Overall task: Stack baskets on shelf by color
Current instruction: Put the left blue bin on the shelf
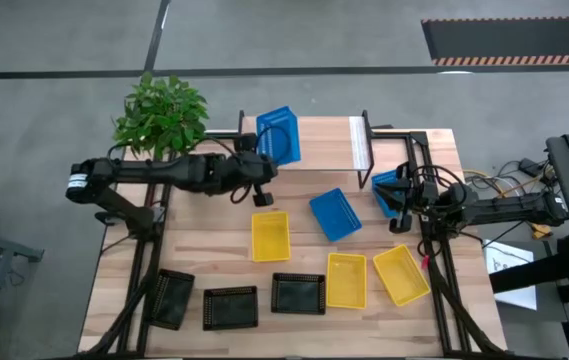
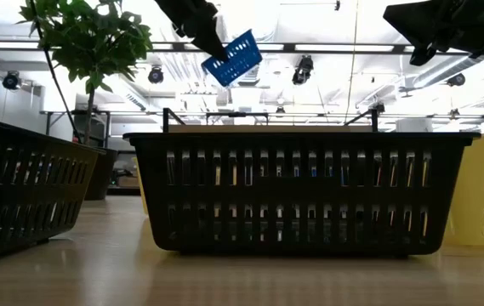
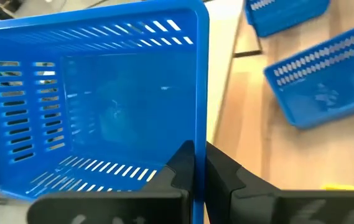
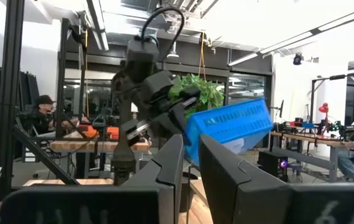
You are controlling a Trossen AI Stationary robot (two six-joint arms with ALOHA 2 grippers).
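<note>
Baskets, nine, sorted by colour.

Blue, carried (image 1: 278,135): pinched by one wall between the left gripper (image 3: 200,163) fingers, held tilted above the far-left part of the shelf (image 1: 329,145).
Blue, second (image 1: 392,190): at the right gripper (image 1: 402,195), beside the shelf's right end; the fingers are not pinching it.
Blue, third (image 1: 335,213): lying on the bench (image 1: 224,255), free.
Yellow, three: one mid-bench (image 1: 270,235), two near-right (image 1: 346,279) (image 1: 401,273).
Black, three: along the near edge (image 1: 170,297) (image 1: 231,307) (image 1: 297,293).

Risks, judged: single-wall pinch lets the carried basket swing or slip on release; tilted set-down could land it crooked or off the shelf edge; both arms converging on the shelf could collide.

Obscured: shelf top mostly hidden in the low view behind a black basket.
</note>
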